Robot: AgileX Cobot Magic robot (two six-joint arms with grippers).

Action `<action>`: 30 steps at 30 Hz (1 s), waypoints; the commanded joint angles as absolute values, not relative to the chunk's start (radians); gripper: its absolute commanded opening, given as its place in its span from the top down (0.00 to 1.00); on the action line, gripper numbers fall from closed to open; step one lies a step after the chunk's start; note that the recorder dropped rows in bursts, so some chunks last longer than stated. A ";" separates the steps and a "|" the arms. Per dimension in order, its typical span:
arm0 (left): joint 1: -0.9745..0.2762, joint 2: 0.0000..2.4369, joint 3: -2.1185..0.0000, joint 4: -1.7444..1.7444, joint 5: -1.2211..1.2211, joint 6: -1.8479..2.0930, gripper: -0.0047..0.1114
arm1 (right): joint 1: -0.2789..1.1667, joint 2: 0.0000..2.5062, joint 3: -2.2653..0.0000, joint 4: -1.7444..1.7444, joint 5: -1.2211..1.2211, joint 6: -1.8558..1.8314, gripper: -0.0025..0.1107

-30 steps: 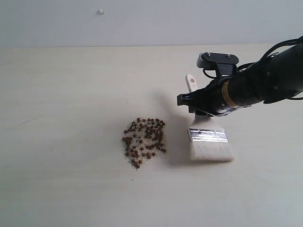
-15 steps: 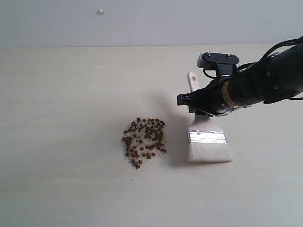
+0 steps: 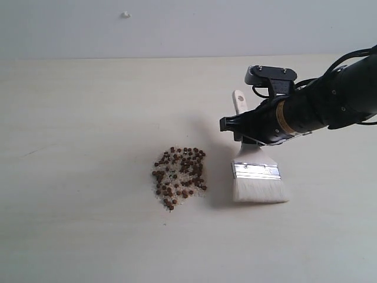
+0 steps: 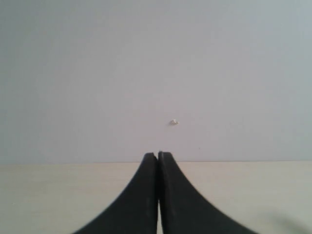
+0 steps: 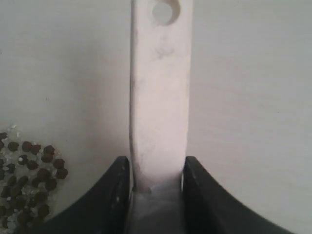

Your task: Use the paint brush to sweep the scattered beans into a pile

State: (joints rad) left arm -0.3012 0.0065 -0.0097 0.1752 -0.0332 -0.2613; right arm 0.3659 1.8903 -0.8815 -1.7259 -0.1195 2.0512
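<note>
The reddish-brown beans (image 3: pixel 179 177) lie bunched in a pile with whitish grains on the pale table (image 3: pixel 88 147); the right wrist view catches part of this pile of beans (image 5: pixel 27 180). To their right stands the paint brush (image 3: pixel 259 180), cream bristles on the table, silver ferrule above. My right gripper (image 3: pixel 242 134) is shut on its wooden handle (image 5: pixel 158 97), whose end has a hole. My left gripper (image 4: pixel 158 155) is shut with nothing in it and points over the table toward the wall; it does not show in the exterior view.
A grey wall (image 3: pixel 177 26) rises behind the table's far edge, with a small white fitting (image 3: pixel 125 14) on it. The right arm (image 3: pixel 330 106) reaches in from the right edge.
The brush has shifted slightly left, toward the bean pile, with my right gripper still holding it. The beans have not moved.
</note>
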 commanded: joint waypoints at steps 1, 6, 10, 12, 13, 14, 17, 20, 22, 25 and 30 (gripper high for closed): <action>-0.299 0.000 -0.016 0.170 -0.041 -0.258 0.96 | 0.367 1.889 -0.875 -1.734 -0.119 2.053 0.75; -0.299 0.000 -0.016 0.170 -0.041 -0.258 0.96 | 0.367 1.887 -0.875 -1.734 -0.081 2.053 0.58; -0.299 0.000 -0.016 0.170 -0.041 -0.258 0.96 | 0.367 1.874 -0.875 -1.734 -0.081 2.053 0.51; -0.299 0.000 -0.016 0.170 -0.041 -0.258 0.96 | 0.367 1.863 -0.875 -1.734 -0.085 2.053 0.51; -0.299 0.000 -0.016 0.170 -0.041 -0.258 0.96 | 0.367 1.853 -0.875 -1.734 -0.088 2.053 0.52; -0.299 0.000 -0.016 0.170 -0.041 -0.258 0.96 | 0.367 1.839 -0.875 -1.734 -0.092 2.053 0.54; -0.299 0.000 -0.016 0.170 -0.041 -0.258 0.96 | 0.367 1.774 -0.853 -1.744 -0.086 2.027 0.73; -0.299 0.000 -0.016 0.170 -0.041 -0.258 0.96 | 0.371 1.681 -0.781 -1.744 -0.015 1.944 0.97; -0.299 0.000 -0.016 0.170 -0.041 -0.258 0.96 | 0.371 1.614 -0.717 -1.744 0.027 1.912 0.98; -0.299 0.000 -0.016 0.170 -0.041 -0.258 0.96 | 0.371 1.510 -0.607 -1.744 0.061 1.884 0.98; -0.299 0.000 -0.016 0.170 -0.041 -0.258 0.96 | 0.371 1.323 -0.453 -1.744 0.060 1.878 0.98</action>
State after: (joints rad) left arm -0.3012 0.0065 -0.0097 0.1752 -0.0332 -0.2613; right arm 0.3703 1.4112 -0.5114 -1.7399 0.0496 1.8914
